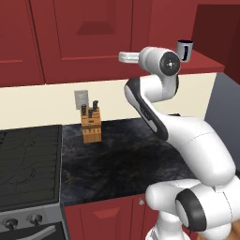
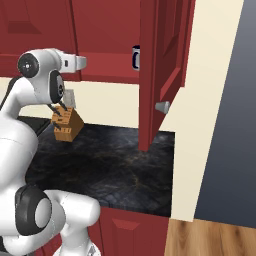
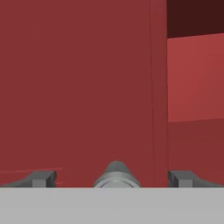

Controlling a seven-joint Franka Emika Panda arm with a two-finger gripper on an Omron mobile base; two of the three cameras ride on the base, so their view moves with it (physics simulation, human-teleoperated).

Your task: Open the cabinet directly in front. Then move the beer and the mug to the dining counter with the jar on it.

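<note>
The red wall cabinet (image 1: pixel 84 33) has its left door shut and its right door (image 2: pixel 161 60) swung out, edge-on in the right base view. On the red inner shelf stands the white-grey mug (image 1: pixel 185 50), partly hidden by the open door in the right base view (image 2: pixel 135 57). My gripper (image 3: pixel 113 178) is open against the shut left door, its fingertips (image 3: pixel 41 178) on either side of that door's round silver knob (image 3: pixel 116 174). The beer and the dining counter are out of view.
A wooden knife block (image 1: pixel 91 123) stands at the back of the black worktop (image 1: pixel 126 159), with a stove (image 1: pixel 28 164) to its left. The open door's knob (image 2: pixel 162 106) juts over the worktop. A beige wall end (image 2: pixel 200 125) bounds the right.
</note>
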